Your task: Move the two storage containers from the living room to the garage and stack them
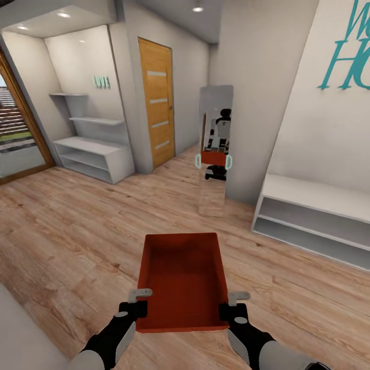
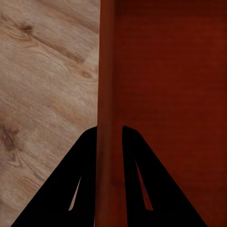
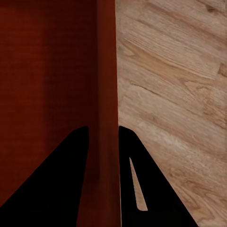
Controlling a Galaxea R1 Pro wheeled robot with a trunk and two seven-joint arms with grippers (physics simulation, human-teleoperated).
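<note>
Container [image 1: 182,280] – long axis pointing away – clamped by left pincer [image 1: 137,308] and right pincer [image 1: 230,311]

One storage container [image 1: 182,280]: orange-red, rectangular, lidless, empty, plain straight walls. Carried level above the light wood-plank floor [image 1: 77,231], long axis pointing away from the robot. Left pincer [image 1: 140,308] clamps its left wall, right pincer [image 1: 226,311] its right wall, both at the near end.
</note>
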